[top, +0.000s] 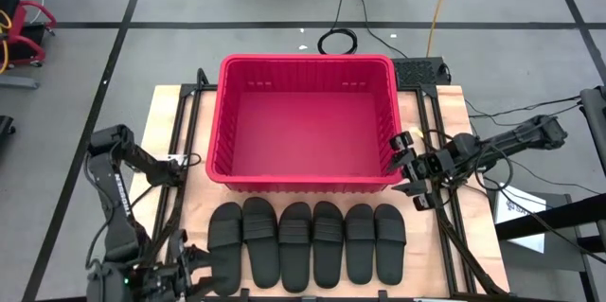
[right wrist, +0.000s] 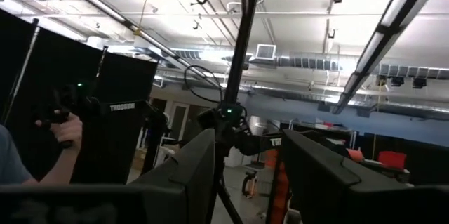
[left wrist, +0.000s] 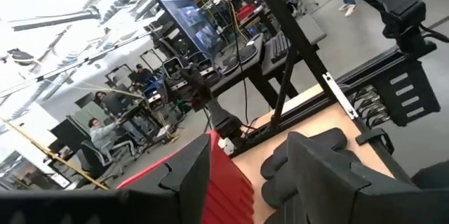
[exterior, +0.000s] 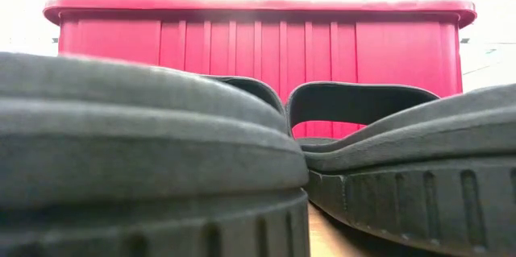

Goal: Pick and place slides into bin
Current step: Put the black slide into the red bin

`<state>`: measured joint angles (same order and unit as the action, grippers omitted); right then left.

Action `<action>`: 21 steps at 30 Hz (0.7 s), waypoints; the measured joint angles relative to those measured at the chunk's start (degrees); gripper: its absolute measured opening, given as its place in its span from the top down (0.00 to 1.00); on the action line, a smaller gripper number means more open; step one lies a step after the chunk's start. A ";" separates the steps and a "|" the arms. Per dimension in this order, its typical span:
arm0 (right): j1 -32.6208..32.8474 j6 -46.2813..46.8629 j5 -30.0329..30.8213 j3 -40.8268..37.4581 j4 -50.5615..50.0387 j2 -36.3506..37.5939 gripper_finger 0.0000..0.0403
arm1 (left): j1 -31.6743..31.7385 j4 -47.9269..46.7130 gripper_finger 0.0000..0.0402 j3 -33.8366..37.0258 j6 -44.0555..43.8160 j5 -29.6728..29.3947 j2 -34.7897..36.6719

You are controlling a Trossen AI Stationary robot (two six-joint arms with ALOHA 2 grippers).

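Jaws of my left gripper stand parted and empty at the counter's near edge, just beside the leftmost of six black ribbed-strap rubber slides, all lying in a row. Nothing is binned; all six remain. Beyond them, the large red ribbed plastic bin sits empty, my right gripper by its right wall, jaws apart, holding nothing.
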<state>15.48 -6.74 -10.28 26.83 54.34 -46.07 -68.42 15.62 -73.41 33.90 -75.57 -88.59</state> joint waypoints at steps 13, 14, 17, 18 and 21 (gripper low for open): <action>1.14 -1.55 0.00 0.00 1.15 -0.26 0.61 | 1.83 -35.64 0.51 -16.50 -23.75 25.57 7.01; 1.14 -1.62 0.00 0.00 1.14 -0.26 0.61 | 2.41 -37.46 0.51 -17.33 -24.84 27.66 7.92; 1.14 -1.89 0.00 0.00 1.16 -0.26 0.61 | 4.52 -41.91 0.51 -19.92 -27.65 33.83 9.82; 1.14 -2.24 0.00 0.00 1.15 -0.26 0.61 | 5.07 -43.53 0.51 -20.94 -28.37 34.94 10.12; 1.12 -2.84 0.00 0.00 1.17 -0.26 0.62 | 6.55 -50.03 0.51 -25.09 -31.05 37.92 10.20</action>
<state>16.60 -9.58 -10.28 26.83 55.51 -46.33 -61.88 -34.41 -98.50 2.85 -37.65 -78.39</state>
